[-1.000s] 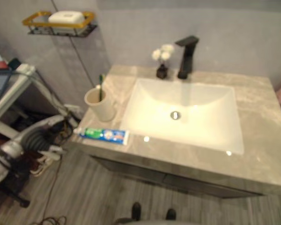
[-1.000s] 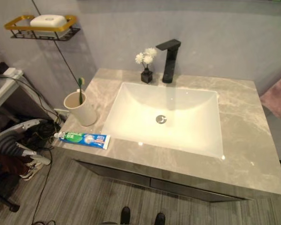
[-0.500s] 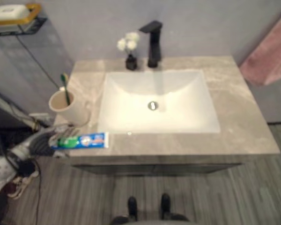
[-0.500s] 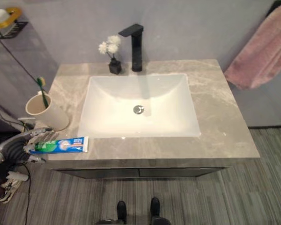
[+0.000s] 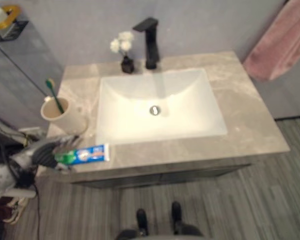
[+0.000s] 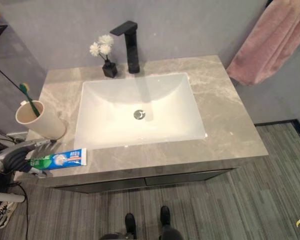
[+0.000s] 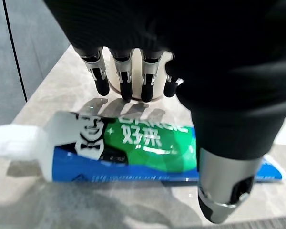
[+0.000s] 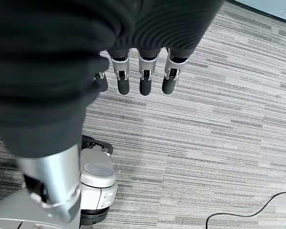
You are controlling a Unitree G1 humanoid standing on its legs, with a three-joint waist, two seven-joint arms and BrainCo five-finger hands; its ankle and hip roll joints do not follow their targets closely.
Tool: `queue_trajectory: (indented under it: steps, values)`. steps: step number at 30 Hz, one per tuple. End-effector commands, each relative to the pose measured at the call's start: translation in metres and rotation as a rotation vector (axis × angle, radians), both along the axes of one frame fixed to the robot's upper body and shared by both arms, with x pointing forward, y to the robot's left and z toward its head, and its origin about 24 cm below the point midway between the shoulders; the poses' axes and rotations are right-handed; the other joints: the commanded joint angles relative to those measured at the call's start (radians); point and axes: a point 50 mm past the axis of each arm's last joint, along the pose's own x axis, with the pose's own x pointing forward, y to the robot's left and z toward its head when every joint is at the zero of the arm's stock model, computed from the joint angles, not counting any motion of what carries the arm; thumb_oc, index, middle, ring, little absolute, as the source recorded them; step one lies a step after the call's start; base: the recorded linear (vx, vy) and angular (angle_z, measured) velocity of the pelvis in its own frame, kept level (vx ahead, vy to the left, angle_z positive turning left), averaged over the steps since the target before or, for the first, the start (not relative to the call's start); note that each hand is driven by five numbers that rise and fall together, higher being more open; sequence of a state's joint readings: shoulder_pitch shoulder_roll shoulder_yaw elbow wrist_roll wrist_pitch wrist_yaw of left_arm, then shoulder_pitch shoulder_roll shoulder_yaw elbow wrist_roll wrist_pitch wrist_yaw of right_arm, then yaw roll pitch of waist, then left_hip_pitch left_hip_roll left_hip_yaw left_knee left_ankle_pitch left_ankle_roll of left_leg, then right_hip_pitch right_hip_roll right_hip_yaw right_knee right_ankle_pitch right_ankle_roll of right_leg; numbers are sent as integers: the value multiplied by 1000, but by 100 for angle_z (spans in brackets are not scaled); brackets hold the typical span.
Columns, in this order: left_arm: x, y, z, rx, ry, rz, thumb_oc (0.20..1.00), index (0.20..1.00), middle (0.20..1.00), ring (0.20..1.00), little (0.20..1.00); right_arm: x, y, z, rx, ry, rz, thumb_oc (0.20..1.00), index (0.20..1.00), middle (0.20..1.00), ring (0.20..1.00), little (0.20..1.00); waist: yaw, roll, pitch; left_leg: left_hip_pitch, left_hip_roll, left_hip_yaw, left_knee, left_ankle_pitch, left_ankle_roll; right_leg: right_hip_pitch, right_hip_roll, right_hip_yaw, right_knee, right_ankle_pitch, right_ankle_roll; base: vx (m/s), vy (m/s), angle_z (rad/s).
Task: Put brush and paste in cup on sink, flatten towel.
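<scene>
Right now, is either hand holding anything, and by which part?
Nothing is held. The left hand hovers open over the toothpaste tube; the right hand hangs open above the floor.

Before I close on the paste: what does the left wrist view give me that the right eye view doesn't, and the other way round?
Left wrist view alone: straight fingers and thumb straddling the paste, hand open, nothing pinched.

Right eye view alone: the brush standing in the cup, the sink, the faucet, the flowers, and the pink towel hanging bunched on the wall to the right.

Both: the left hand at the paste's cap end, the paste flat on the counter, the cup beyond it.
</scene>
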State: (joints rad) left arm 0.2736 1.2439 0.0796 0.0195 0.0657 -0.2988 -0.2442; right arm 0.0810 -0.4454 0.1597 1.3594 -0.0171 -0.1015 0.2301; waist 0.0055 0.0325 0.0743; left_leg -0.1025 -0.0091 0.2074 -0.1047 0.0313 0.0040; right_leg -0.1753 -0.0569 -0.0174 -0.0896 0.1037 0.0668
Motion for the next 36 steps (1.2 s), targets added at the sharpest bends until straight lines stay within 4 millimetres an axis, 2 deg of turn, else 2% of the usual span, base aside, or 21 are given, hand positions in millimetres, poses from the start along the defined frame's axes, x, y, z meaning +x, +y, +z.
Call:
queue_trajectory:
  steps: [1,13,16,18,26,29,33,35,36]
  values:
    - [6,3,20,121,-21,-41,1000,1000,1000,1000,1000,-8,-13,5,-32,24,-36,1000,1000,1000,1000,1000,-11,-18,-42,7,-25,-10,17,-126,44,-5,-66,10,2,-33,114,-4,-7,5]
    - [2,-4,7,222,67,-121,1000,1000,1000,1000,1000,-4,-20,9,-55,3,-37,1000,1000,1000,1000,1000,-9,-15,-44,13,-26,-42,17,-121,41,24,-73,-30,2,-47,107,-11,-8,7]
    - [1,-4,5,386,90,-183,1000,1000,1000,1000,1000,0,-19,9,-58,-12,-24,1000,1000,1000,1000,1000,-12,-16,-44,17,-24,-47,17,-122,40,31,-74,-37,2,-52,105,-13,-10,12]
    - [0,-4,1,410,89,-191,1000,1000,1000,1000,1000,0,-18,8,-63,-16,-27,1000,1000,1000,1000,1000,-9,-19,-44,20,-24,-51,17,-123,39,36,-73,-41,2,-55,104,-13,-13,9]
    - [-4,3,-23,465,146,-187,1000,1000,1000,1000,1000,0,-21,9,-79,-15,-25,1000,1000,1000,1000,1000,-12,-29,-44,28,-19,-55,17,-123,37,47,-70,-51,2,-63,97,-3,-4,1]
    - [-6,11,-42,467,175,-143,1000,1000,1000,1000,1000,3,-21,10,-89,-21,-17,1000,1000,1000,1000,1000,-16,-36,-42,27,-17,-53,17,-121,36,47,-68,-50,2,-64,95,0,0,0]
    - [-7,12,-50,478,185,-139,1000,1000,1000,1000,1000,5,-21,10,-94,-28,-19,1000,1000,1000,1000,1000,-15,-39,-39,25,-16,-52,17,-121,36,44,-67,-50,2,-64,94,0,0,0]
    - [-11,15,-64,476,207,-121,1000,1000,1000,1000,1000,5,-22,10,-103,-34,-15,1000,1000,1000,1000,1000,-19,-45,-37,19,-16,-51,17,-118,36,37,-66,-45,2,-62,93,0,0,0]
    - [-10,15,-64,476,206,-122,1000,1000,1000,1000,1000,5,-22,10,-103,-34,-16,1000,1000,1000,1000,1000,-18,-45,-37,18,-16,-51,17,-118,36,37,-66,-45,2,-62,93,0,0,0]
